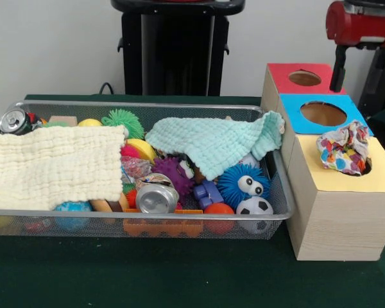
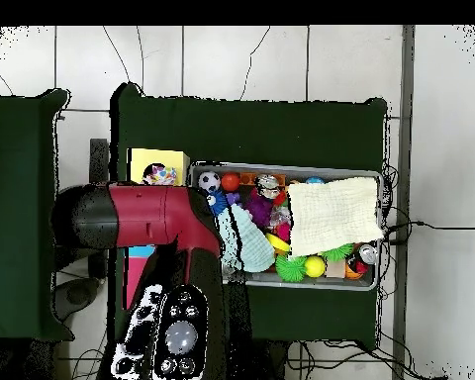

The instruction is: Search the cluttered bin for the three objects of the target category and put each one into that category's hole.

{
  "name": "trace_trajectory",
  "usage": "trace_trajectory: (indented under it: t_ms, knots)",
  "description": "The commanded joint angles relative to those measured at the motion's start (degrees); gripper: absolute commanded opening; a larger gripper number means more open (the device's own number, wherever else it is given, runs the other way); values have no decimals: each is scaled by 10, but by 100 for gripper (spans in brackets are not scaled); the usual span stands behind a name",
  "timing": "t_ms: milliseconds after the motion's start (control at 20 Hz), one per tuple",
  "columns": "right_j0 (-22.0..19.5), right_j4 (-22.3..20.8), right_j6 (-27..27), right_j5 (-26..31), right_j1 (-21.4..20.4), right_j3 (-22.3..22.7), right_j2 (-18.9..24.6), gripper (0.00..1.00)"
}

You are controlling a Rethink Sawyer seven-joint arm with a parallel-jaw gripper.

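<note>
The wire mesh bin [image 1: 141, 215] lies on the green table, full of toys; it also shows in the overhead view [image 2: 380, 180]. One confetti-spotted wad [image 1: 343, 149] rests on the yellow-topped box [image 1: 382, 176], over its hole, whose edge [image 1: 366, 168] peeks out beside it. The wad shows from above too [image 2: 160, 176]. A wrinkly spotted scrap [image 1: 135, 168] lies between the two cloths in the bin. Of my gripper [image 1: 338, 80] only a black piece shows, hanging under the red arm [image 1: 359, 22] above the boxes.
A blue-topped box [image 1: 356, 122] and a red-topped box [image 1: 279, 74] stand behind the yellow one. A pale yellow cloth [image 1: 51, 170] and a mint cloth [image 1: 212, 144] cover much of the bin. Silver cans [image 1: 156, 196] [image 1: 14, 120], balls and spiky toys lie around them.
</note>
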Motion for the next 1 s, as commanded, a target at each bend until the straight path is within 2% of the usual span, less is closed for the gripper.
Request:
trace_trajectory:
  t_ms: [50,150,200,550,700,1000]
  knots:
    - [-20,20,112,105,-18,-26,6,100]
    - [-21,17,111,114,-20,-28,6,100]
    - [-20,15,113,111,-21,-28,5,0]
    - [-21,17,113,78,-29,-6,9,0]
    - [-14,15,123,96,-27,-12,0,0]
    - [-18,20,127,58,-21,4,6,0]
